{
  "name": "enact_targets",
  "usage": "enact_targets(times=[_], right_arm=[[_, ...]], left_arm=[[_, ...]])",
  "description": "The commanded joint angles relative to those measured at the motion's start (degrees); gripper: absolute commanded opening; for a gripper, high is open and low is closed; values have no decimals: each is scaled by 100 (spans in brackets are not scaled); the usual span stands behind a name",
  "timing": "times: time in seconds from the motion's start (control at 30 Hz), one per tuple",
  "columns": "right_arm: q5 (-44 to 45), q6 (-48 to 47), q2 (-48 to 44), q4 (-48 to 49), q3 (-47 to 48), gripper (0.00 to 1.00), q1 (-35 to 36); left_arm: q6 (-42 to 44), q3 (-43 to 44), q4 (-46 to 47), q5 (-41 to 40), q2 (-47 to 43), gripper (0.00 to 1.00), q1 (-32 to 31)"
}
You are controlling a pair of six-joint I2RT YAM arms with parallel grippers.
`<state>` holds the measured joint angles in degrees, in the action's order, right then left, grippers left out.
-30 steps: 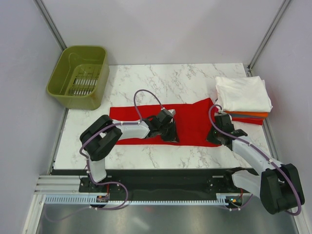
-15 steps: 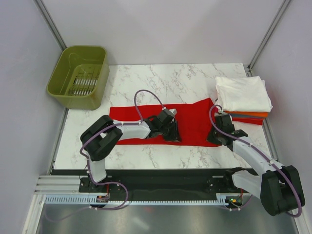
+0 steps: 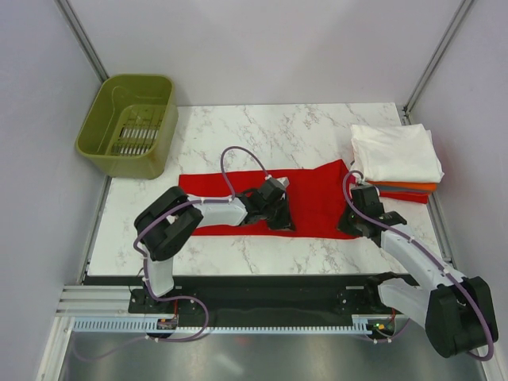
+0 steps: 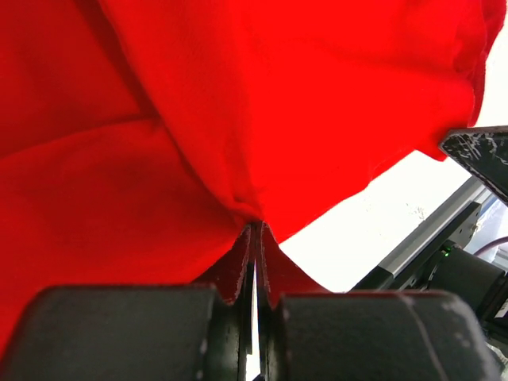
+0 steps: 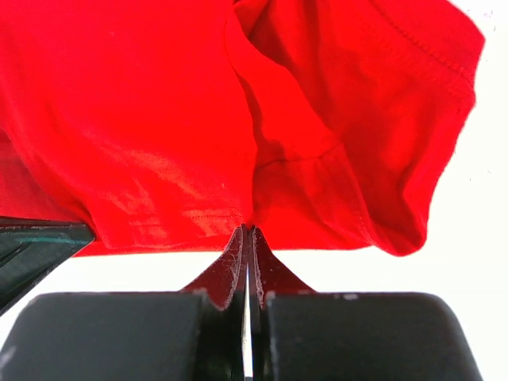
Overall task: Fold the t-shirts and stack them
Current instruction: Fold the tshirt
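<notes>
While I'm looking down from the top camera, the red t-shirt (image 3: 317, 198) lies spread across the middle of the table (image 3: 262, 131). The left hand (image 3: 279, 219) is at its near edge and the right hand (image 3: 350, 228) at its near right corner, beside the folded stack (image 3: 395, 155). Left wrist cam: pinched tight on a fold of red cloth. Right wrist cam: same deal, clamped on the hem.

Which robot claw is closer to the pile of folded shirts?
Right. The right gripper pinches the red t-shirt just off the near left corner of the folded stack. The left gripper grips the same shirt mid-table, farther to the stack's left.
</notes>
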<state>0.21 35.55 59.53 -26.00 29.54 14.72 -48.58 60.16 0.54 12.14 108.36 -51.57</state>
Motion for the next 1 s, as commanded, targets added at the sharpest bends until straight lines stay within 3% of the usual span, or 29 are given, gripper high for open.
enact_targets(times=[0.0, 0.4, 0.77, 0.83, 0.9, 0.97], right_arm=[[-12, -48, -178, -239, 333, 0, -31], [-592, 171, -222, -722, 492, 1, -31], [-979, 365, -275, -652, 140, 15, -22], [-900, 356, -301, -669, 131, 43, -22], [-681, 391, -424, -757, 201, 68, -22], [-365, 374, -521, -793, 350, 68, -22]], left_arm=[[41, 39, -18, -168, -323, 2, -55], [138, -277, -317, 95, -1071, 2, 104], [234, -470, -379, 359, -1141, 2, 244], [252, -488, -379, 376, -1168, 2, 262], [322, -470, -414, 455, -1159, 14, 270], [366, -497, -405, 465, -1220, 28, 262]])
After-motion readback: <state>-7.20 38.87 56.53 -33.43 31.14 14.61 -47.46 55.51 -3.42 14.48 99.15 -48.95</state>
